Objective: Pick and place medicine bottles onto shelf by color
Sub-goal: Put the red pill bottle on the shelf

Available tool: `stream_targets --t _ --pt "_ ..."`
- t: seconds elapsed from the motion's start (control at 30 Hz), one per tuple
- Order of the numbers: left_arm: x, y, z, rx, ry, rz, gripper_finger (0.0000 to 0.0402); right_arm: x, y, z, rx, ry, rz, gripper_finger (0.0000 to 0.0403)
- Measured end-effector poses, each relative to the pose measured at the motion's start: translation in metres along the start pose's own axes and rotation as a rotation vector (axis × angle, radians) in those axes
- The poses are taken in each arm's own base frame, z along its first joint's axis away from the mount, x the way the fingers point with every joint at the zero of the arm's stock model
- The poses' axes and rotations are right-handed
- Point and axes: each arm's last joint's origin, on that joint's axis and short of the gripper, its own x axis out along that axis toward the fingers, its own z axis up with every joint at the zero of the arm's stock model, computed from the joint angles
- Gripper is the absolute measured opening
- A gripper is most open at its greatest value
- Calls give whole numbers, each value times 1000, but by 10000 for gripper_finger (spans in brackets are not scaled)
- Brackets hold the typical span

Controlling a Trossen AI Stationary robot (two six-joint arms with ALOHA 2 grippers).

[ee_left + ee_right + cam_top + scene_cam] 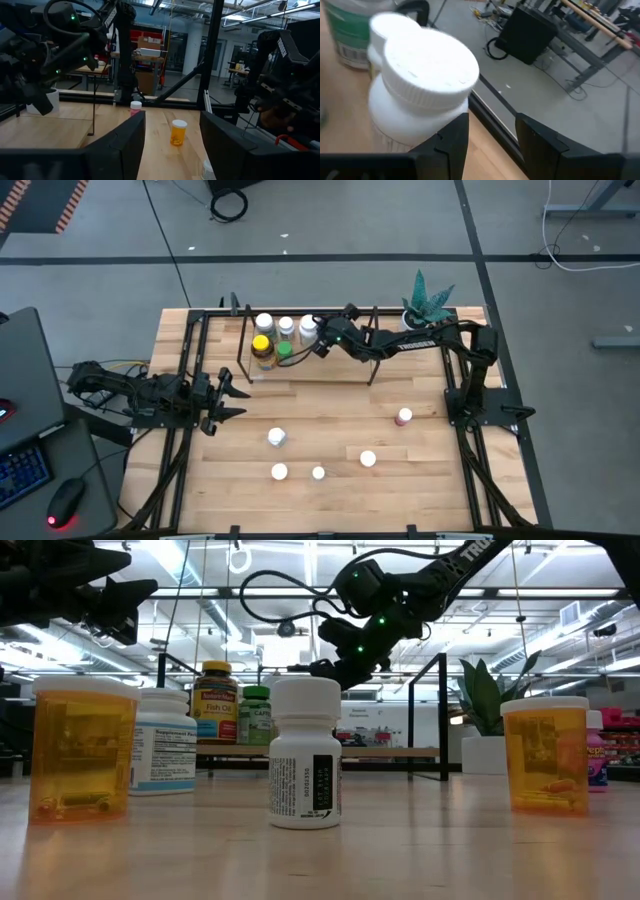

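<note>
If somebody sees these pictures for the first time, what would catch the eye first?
Probably the right gripper, stretched over the shelf at the table's far edge, beside a cluster of medicine bottles there. Next, the five bottles scattered on the near tabletop, one with a pink cap. The left gripper waits open at the left side.

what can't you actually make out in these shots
- Right tool: the high view shows it too small, the right wrist view shows no contact with the white-capped bottle.
- Shelf: the white bottle in the low view hides part of it.
- Labels of the orange vials: turned away.
</note>
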Motion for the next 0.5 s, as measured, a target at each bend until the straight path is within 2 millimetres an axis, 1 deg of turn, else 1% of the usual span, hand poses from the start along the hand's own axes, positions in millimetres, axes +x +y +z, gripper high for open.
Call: stream_targets --t 0.13,0.37,0.43,0.5 --pt "0 0 0 0 0 0 199 0 1 2 10 -19 43 169" --pt "0 0 0 0 0 0 193 -4 6 4 8 -37 54 169" --pt "0 0 0 0 0 0 195 -11 9 6 -10 -38 51 169" --pt "0 0 0 0 0 0 197 -23 10 14 -3 -68 51 169"
